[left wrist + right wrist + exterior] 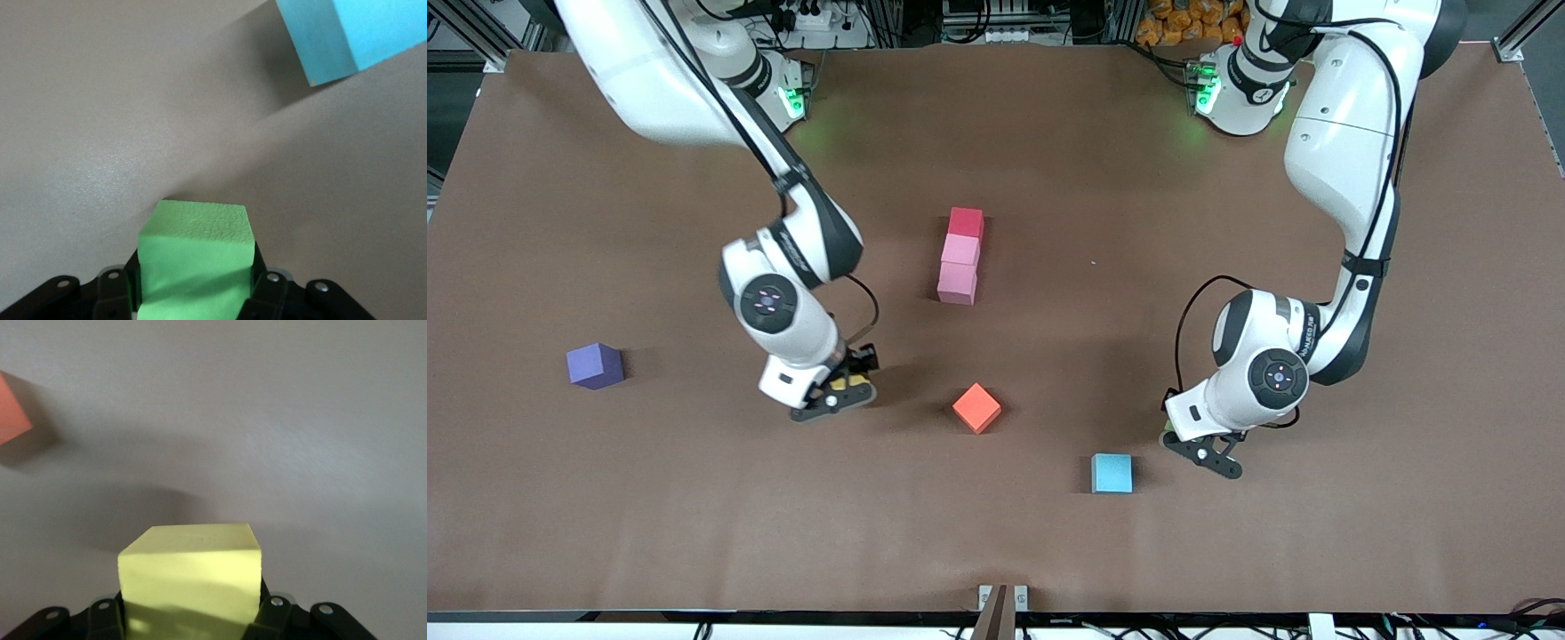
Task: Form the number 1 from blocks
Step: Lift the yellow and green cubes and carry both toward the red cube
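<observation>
A yellow block (190, 577) sat low in the centre of the frame, clamped between the black fingers (270, 613) of the right gripper (190, 617), whose hardware ran along the bottom edge. Brown table (267, 420) filled the rest, with a soft shadow above the block. At the upper left edge, a corner of an orange block (10, 413) showed, casting its own shadow

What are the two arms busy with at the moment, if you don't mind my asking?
Each arm has a block. The left gripper is shut on the green block, beside the light blue block. The right gripper is shut on the yellow block, near the orange block. A red block and two pink blocks already form a line mid-table. The purple block sits apart.
</observation>
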`<state>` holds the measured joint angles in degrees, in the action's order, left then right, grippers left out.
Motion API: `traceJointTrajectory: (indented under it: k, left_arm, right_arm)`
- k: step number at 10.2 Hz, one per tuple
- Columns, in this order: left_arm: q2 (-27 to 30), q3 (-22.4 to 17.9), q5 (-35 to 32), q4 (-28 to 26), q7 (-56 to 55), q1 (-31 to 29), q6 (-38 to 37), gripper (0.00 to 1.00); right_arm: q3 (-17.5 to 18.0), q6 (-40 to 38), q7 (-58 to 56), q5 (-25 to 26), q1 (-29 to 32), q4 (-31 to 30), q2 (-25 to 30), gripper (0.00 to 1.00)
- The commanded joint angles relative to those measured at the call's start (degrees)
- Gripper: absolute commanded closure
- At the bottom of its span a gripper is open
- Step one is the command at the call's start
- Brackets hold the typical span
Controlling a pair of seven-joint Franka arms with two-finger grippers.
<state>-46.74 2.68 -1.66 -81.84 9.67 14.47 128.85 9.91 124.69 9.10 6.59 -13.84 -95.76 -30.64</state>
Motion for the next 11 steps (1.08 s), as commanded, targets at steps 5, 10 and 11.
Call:
traceJointTrajectory:
  k: [5, 10, 11]
  left_arm:
    - [13.7, 0.5, 0.2, -6.6, -14.9, -0.2, -8.2, 1.00]
    - [30.0, 6.6, 3.6, -27.9, -27.5, -0.2, -5.4, 1.00]
    - [32.0, 9.2, 3.5, -31.3, -31.5, -0.2, -3.8, 1.00]
  right_arm:
    - [3.7, -10.3, 5.9, -7.4, 2.8, -16.1, 21.0, 1.00]
    - [10.4, -12.3, 19.2, -13.5, 2.2, -25.3, 29.9, 1.00]
    - [12.3, -12.2, 21.6, -13.5, 2.2, -25.7, 30.0, 1.00]
